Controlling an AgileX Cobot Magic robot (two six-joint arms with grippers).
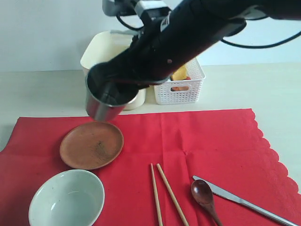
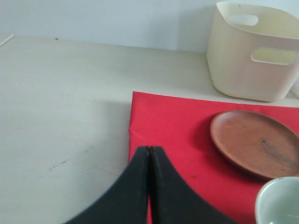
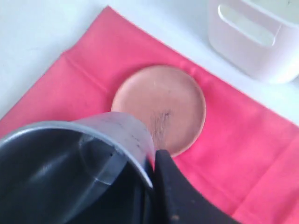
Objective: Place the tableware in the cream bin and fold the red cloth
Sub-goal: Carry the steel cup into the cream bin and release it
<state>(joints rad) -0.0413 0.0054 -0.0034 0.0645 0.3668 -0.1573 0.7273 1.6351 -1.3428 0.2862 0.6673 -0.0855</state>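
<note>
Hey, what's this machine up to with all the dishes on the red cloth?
A two-armed robot is clearing a table setting. Its right claw grips the steel cup by the rim and holds it above the red cloth, near the wooden plate, with the cream bin just behind. The plate, bowl, chopsticks, spoon and knife lie on the cloth. The left claw is shut and empty, over the cloth's edge. The cloth is spread out, not folded.
</note>
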